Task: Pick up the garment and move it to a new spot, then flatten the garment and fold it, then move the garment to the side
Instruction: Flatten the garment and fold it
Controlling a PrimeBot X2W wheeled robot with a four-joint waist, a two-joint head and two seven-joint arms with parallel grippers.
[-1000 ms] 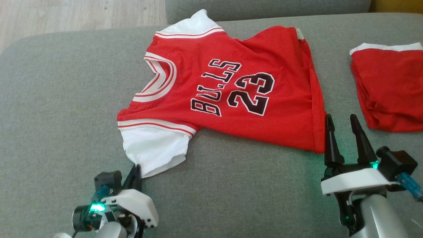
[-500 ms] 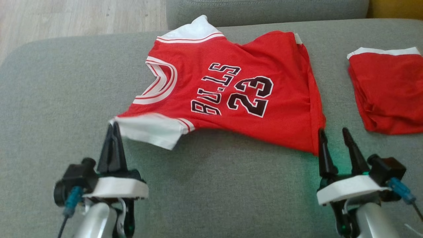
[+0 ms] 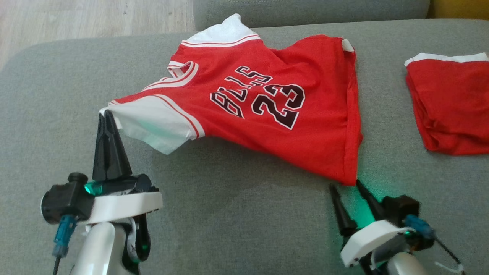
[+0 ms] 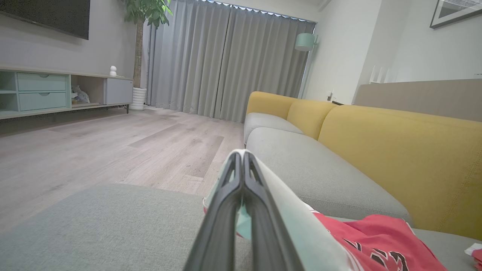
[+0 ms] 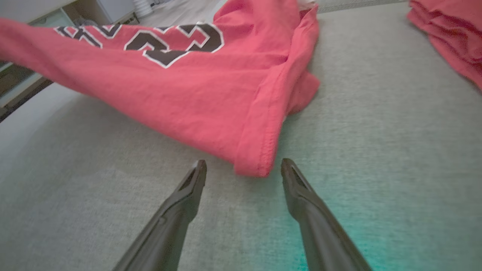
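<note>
Sleeve tip (image 3: 124,119) hides inside the clamped left pincer (image 3: 106,114); right pincer (image 3: 345,184) gapes beside the garment (image 3: 267,126).

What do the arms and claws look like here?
Both match. The left claw and right claw each have two long dark fingers tapering to points, set in a white shell. A black camera block with a blue plug and cable sits on the outer side, a green light glows at the base, and the forearms are pale and glossy.

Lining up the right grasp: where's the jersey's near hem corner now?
Head view, lower right: the hem corner rests on the grey sofa cushion, right at the tips of the open right gripper.
</note>
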